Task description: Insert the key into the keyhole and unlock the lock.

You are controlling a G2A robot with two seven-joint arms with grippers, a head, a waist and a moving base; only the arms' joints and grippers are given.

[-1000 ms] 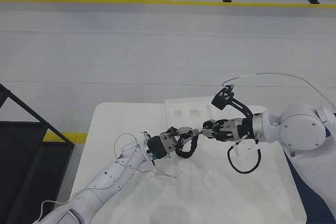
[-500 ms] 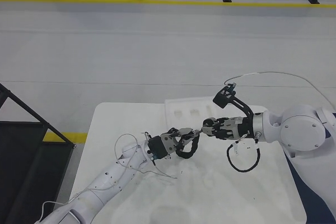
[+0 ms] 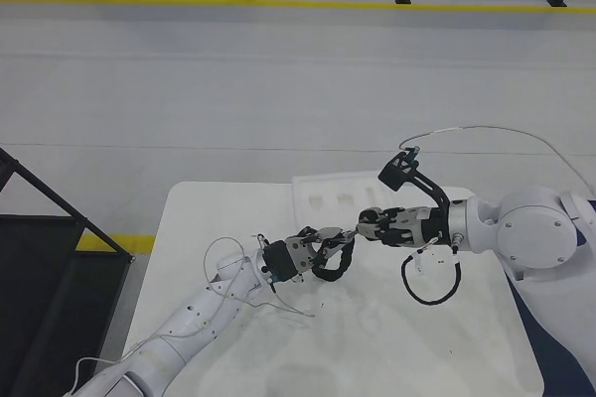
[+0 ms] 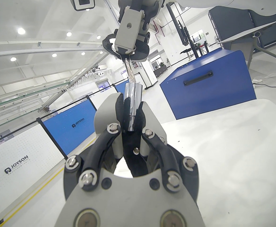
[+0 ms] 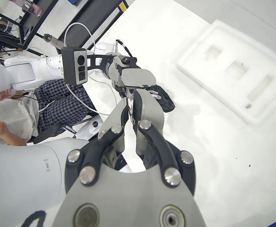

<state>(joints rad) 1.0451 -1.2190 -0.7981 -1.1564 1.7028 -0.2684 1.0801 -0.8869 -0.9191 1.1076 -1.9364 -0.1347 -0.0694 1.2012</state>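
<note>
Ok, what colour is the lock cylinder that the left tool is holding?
Shiny chrome silver; the lock cylinder shows best in the left wrist view.

The white tabletop [image 3: 377,337] has rounded corners and a smooth matt surface; a white foam tray [image 3: 308,184] lies flat on it at its far edge, touching the surface; the tray holds three rectangular recesses [image 5: 237,69] in a row, and a small dark fleck [image 5: 247,106] sits in the end one; a few tiny dark specks [image 5: 249,165] dot the bare surface near the tray, on its robot-facing side.
</note>
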